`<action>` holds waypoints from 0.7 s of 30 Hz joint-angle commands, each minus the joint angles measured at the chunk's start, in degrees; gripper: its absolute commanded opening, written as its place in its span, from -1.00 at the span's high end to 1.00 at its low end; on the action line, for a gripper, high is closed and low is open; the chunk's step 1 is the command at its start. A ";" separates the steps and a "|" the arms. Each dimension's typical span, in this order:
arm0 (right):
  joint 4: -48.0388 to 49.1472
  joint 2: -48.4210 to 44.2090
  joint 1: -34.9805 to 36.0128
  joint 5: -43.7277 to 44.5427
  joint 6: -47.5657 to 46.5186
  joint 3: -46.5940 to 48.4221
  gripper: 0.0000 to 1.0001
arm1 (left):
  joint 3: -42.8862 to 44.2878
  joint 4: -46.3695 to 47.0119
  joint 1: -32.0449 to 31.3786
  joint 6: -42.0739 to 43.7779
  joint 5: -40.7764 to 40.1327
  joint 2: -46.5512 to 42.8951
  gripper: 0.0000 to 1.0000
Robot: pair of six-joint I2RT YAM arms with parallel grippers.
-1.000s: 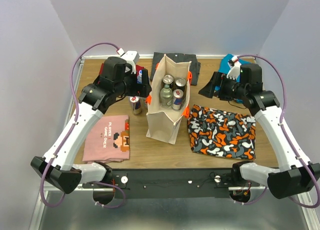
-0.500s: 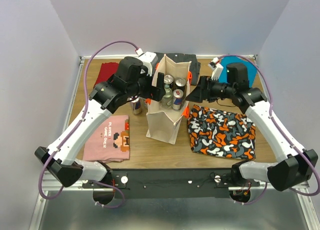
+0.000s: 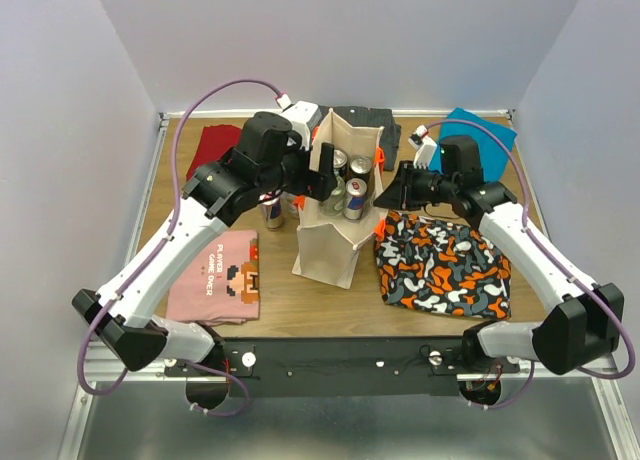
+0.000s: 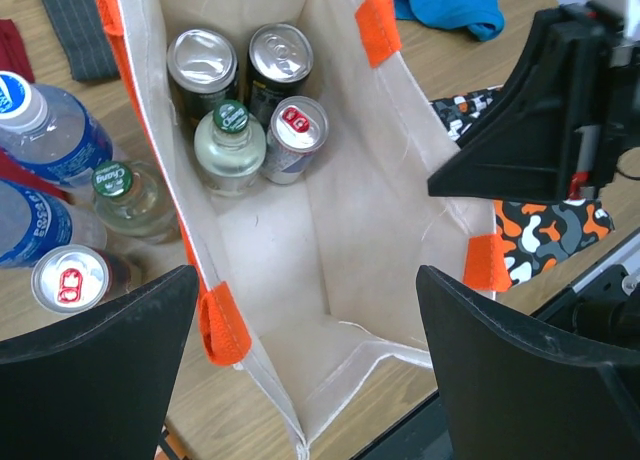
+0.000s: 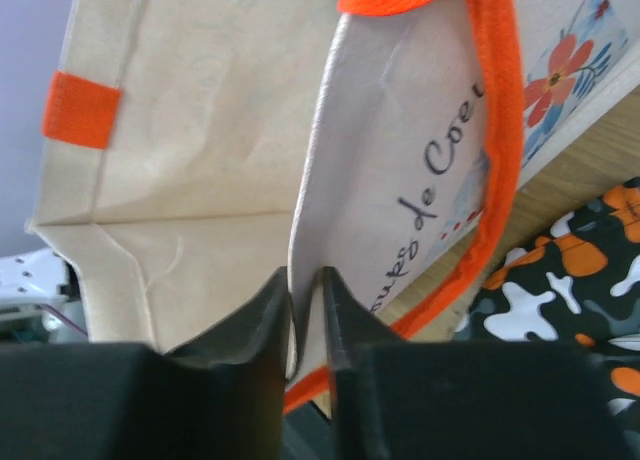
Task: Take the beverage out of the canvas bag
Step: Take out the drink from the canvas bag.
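Fabric of the boxy canvas bag (image 3: 322,248) is pinched by right hand (image 5: 304,283); left hand (image 4: 305,273) spread.

On the pink T-shirt (image 3: 213,277) lying on the surface we read "PLAYER" and "GAME OVER" in white block letters, running sideways in the overhead view; a small mark after "PLAYER" is too fine for us to make out. On the outer wall of the canvas bag (image 5: 200,150), in the right wrist view, we read dark cursive "de Coe", with letters before it that look like "oups" and the rest cut off by the fold. The blue label of a water bottle (image 4: 35,225) outside the bag carries pale lettering, and the rim of the can (image 4: 68,278) next to it has small print; we can read neither.
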 commanded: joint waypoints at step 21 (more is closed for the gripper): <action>-0.34 -6.51 0.14 8.79 0.11 -6.55 0.35 | 3.04 3.99 -5.05 0.96 0.92 10.80 -0.98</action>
